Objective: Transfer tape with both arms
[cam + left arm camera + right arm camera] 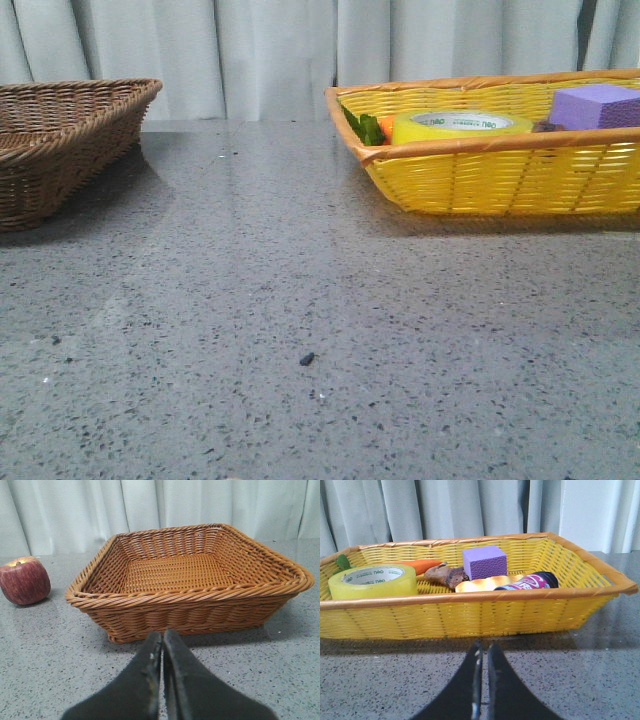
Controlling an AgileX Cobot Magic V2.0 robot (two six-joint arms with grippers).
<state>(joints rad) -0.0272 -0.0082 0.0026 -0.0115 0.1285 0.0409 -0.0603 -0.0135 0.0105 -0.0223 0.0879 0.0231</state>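
Front view: a grey speckled table (pixel 300 300) is seen nearest, with a small dark speck (pixel 307 358) lying on it at about 6 o'clock. Farther back, a brown wicker basket (pixel 60 140) is set at 10 o'clock and a yellow basket (pixel 500 180) at 2 o'clock. The tape (pixel 460 126) is found lying flat inside the yellow basket, with a carrot (pixel 386 126) just beside it at its 9 o'clock and a purple block (pixel 598 106) at its 3 o'clock. Pale curtains (pixel 270 50) are hung behind everything.

From the right wrist, the right gripper (pixel 483 652) is seen with fingers pressed together, nothing held, short of the yellow basket's near wall. Beyond that wall a gnarled brown piece (pixel 445 575) and a dark printed tube (pixel 530 581) are laid.

From the left wrist, the left gripper (pixel 162 640) is likewise closed on nothing, near the brown basket. An apple (pixel 24 580) is set on the table beside that basket.
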